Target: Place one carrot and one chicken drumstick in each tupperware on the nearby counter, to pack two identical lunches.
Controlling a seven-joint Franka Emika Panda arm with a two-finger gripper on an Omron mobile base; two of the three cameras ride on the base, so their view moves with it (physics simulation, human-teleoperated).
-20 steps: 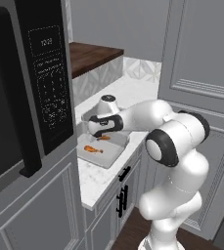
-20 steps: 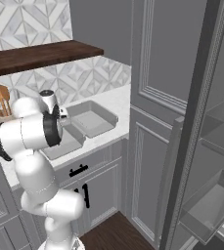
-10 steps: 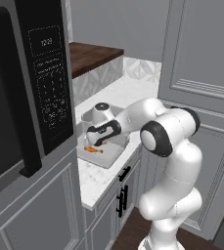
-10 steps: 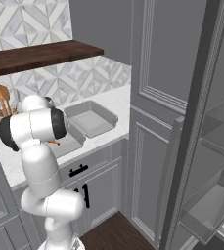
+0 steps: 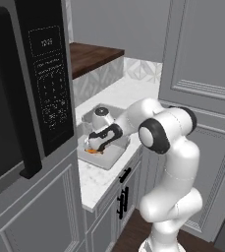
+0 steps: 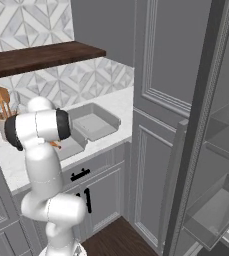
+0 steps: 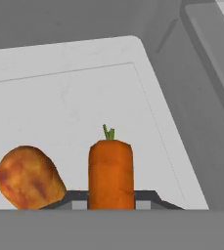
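Note:
My gripper is down inside the near tupperware, shut on a carrot that stands with its green stub pointing away. A browned chicken drumstick lies on the tray floor just left of the carrot. In the left base view the gripper hangs low over the same tupperware, with a bit of orange carrot under it. The second tupperware sits beside it on the white counter and holds nothing that I can see. My arm hides most of the near tray.
A black microwave stands close on the left of the trays. A dark wooden shelf runs above the counter. A holder with wooden utensils stands at the back. A tall grey cabinet closes off the right side.
The arm has swung left and lowered, bringing the gripper with the carrot from above the near tray down into it.

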